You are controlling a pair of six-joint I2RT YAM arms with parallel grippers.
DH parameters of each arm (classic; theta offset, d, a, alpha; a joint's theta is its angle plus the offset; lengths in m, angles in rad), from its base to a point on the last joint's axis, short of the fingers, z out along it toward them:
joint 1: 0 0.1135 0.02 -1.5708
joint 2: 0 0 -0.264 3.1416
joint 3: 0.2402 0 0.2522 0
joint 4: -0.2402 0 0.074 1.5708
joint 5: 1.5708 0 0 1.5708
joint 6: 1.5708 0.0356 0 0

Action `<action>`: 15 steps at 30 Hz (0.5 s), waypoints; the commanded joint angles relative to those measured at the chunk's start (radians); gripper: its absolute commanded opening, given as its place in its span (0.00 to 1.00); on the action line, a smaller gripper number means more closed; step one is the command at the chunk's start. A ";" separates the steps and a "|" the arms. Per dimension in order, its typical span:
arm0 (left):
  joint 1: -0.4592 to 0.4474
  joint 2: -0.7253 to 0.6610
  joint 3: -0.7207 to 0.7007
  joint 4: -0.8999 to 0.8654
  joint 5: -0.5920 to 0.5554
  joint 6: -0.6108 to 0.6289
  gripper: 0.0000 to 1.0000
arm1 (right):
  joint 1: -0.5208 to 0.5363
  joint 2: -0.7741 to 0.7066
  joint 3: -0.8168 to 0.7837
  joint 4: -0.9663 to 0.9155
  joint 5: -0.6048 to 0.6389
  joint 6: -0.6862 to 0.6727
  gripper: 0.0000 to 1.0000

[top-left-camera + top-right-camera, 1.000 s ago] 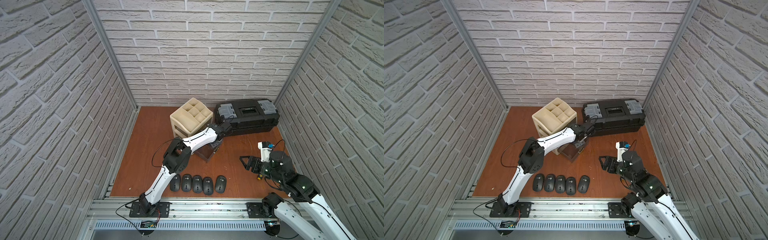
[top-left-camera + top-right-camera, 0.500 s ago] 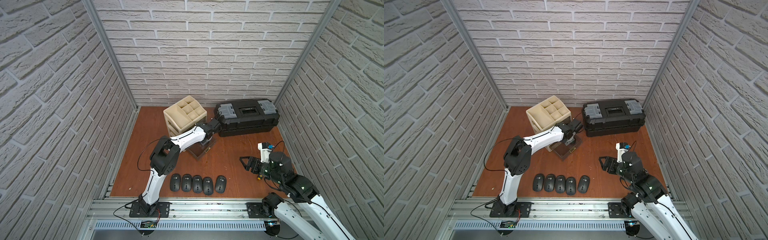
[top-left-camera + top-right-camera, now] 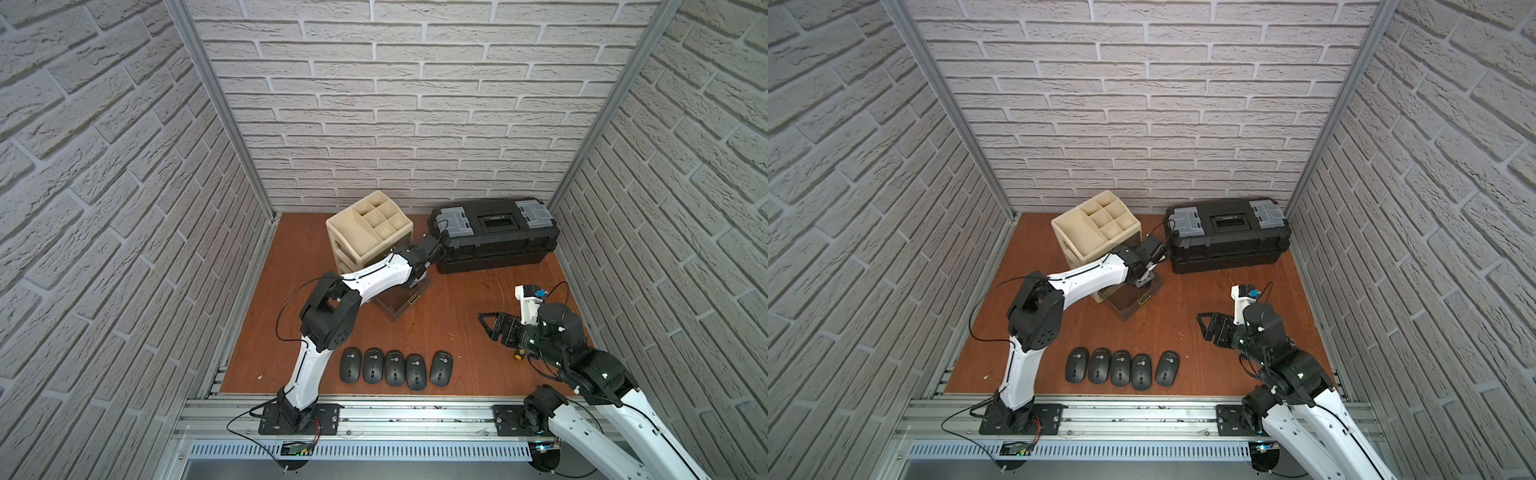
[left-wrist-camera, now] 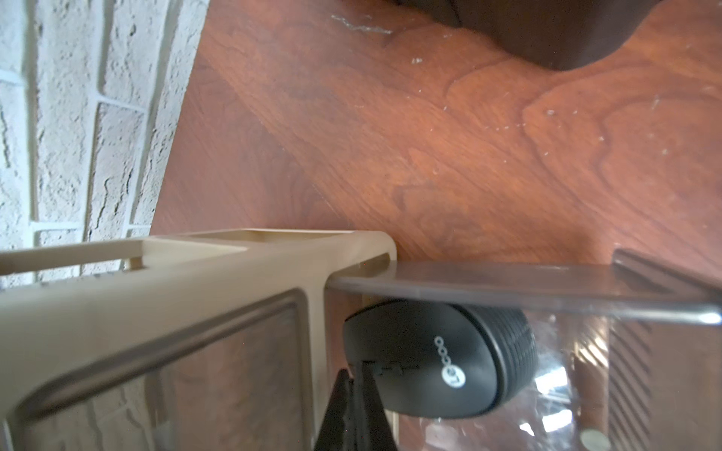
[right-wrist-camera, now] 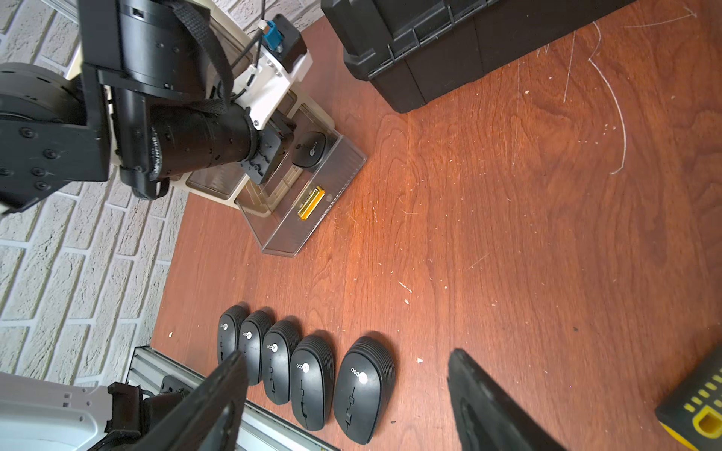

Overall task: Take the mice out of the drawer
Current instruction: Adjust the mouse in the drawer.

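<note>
Mice on table (image 3: 394,368): five in a tight row along the front edge, side by side, nearly touching, the one at the right end a little apart and slightly turned.
Mice look: small ovals, matte black, a scroll wheel set in a centre slit, a small white round logo and a line of tiny rings on the back, ribbed sides.
Last mouse (image 4: 429,359): lying in the drawer (image 5: 312,218), in its rear part close to the organizer, logo side up.
Drawer look: clear smoky plastic with a gold handle on the front wall, pulled out onto the table.
Organizer (image 3: 365,232): beige, open compartments on top, near the back edge left of centre, turned at an angle.
Toolbox (image 3: 494,237): black with grey latches, along the back edge toward the right corner.
Left gripper (image 4: 353,390): clenched, holding nothing, tips over the drawer at the end of the last mouse; contact impossible to tell.
Right gripper (image 3: 485,326): jaws spread wide, nothing between them, above the right part of the table, well apart from the mice.
</note>
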 commanded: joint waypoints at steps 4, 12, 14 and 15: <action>-0.002 0.057 -0.031 0.081 -0.022 0.052 0.00 | -0.004 -0.007 -0.008 0.040 -0.002 0.002 0.81; -0.005 0.101 -0.061 0.124 -0.076 0.070 0.00 | -0.004 -0.005 -0.009 0.043 -0.007 0.004 0.81; -0.007 0.105 -0.063 0.118 -0.072 0.061 0.00 | -0.004 -0.007 -0.006 0.041 -0.006 0.003 0.81; -0.007 0.106 -0.061 0.111 -0.068 0.058 0.00 | -0.004 -0.007 -0.005 0.042 -0.005 0.002 0.81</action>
